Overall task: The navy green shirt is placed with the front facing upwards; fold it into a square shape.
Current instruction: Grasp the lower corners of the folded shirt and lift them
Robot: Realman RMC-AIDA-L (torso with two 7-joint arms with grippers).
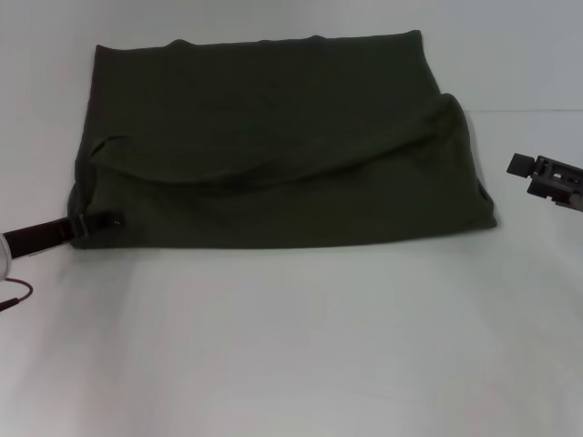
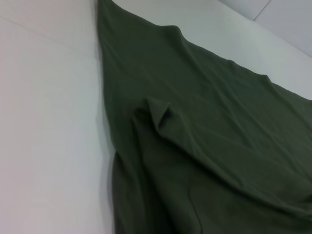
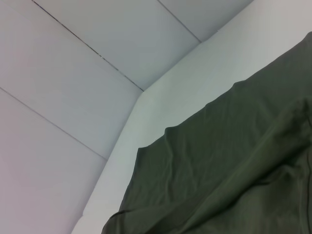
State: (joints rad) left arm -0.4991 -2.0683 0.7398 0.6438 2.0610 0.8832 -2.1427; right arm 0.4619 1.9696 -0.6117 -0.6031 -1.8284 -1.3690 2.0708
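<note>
The dark olive green shirt [image 1: 273, 155] lies folded on the white table [image 1: 291, 346], its plain dark side up, as a wide rectangle. A soft ridge runs across it from left to right. No lettering shows. My left gripper [image 1: 107, 219] reaches in from the left and rests on the shirt's near-left corner. My right gripper [image 1: 521, 165] hovers to the right of the shirt's right edge, apart from the cloth. The left wrist view shows the shirt [image 2: 204, 146] close up, with a small raised pucker. In the right wrist view the shirt [image 3: 219, 180] fills one corner.
The white table extends widely in front of the shirt and to both sides. Pale wall panels [image 3: 73, 73] stand beyond the table's far edge. A red cable [image 1: 14, 296] hangs by my left arm.
</note>
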